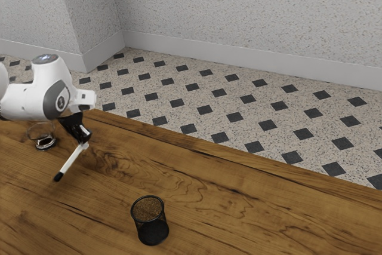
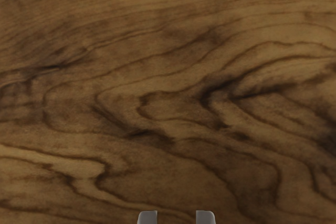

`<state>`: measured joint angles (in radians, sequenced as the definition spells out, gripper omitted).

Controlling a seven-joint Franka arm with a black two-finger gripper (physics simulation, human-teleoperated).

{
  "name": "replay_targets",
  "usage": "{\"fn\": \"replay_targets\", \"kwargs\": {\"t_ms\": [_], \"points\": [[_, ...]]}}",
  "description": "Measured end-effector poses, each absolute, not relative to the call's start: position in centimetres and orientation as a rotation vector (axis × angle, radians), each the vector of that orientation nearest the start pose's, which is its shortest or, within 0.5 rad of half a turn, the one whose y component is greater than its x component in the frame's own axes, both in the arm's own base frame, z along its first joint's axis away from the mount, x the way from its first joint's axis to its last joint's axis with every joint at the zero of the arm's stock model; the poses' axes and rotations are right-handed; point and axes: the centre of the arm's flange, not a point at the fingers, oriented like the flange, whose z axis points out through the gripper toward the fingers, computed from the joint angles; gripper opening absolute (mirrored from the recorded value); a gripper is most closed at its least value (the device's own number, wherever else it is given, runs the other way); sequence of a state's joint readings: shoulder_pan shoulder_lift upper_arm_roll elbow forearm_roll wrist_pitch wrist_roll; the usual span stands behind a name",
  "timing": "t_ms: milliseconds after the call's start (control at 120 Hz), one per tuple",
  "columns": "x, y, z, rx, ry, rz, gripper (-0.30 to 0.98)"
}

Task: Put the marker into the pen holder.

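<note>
Clamping the tilted marker [image 1: 71,161], the jaws [image 1: 85,144] partly obscure its upper end; the wrist view crops them.

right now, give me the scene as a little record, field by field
marker: white with a black end, slanting, black end lower
gripper: jaws closed on marker's upper end
marker touching table: cannot tell
pen holder: black mesh cup, upright, marker not inside
other object: clear round vessel, near the arm
surface: wooden table
task status: marker not yet placed
</note>
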<state>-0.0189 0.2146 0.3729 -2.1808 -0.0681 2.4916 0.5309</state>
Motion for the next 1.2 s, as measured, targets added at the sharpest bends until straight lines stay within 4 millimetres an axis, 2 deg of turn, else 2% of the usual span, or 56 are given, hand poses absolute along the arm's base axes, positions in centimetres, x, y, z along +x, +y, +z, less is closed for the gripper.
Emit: {"fn": "replay_targets", "kwargs": {"t_ms": [92, 175, 292, 400, 467, 542, 600, 633, 733, 817, 1167, 1200], "points": [[54.8, 14.9, 35.6, -3.033, 0.363, -0.241, -0.10], [55.2, 11.1, 38.7, -3.022, 0.467, -0.274, -0.10], [54.7, 5.4, 41.9, -3.028, 0.573, -0.258, -0.10], [54.2, -0.1, 43.6, -3.043, 0.654, -0.243, -0.10], [53.4, -3.6, 45.6, -3.051, 0.703, -0.257, -0.10], [51.6, -8.2, 48.4, -3.040, 0.777, -0.288, -0.10], [49.9, -11.4, 49.6, -3.031, 0.828, -0.288, -0.10], [48.9, -12.6, 49.6, -3.032, 0.841, -0.267, -0.10], [46.8, -13.3, 46.7, -3.068, 0.805, -0.142, -0.10], [46.0, -13.2, 45.5, -3.091, 0.761, -0.088, -0.10], [45.1, -14.3, 44.9, -3.130, 0.668, -0.040, -0.10], [45.1, -14.4, 44.9, -3.133, 0.665, -0.037, -0.02]]}}
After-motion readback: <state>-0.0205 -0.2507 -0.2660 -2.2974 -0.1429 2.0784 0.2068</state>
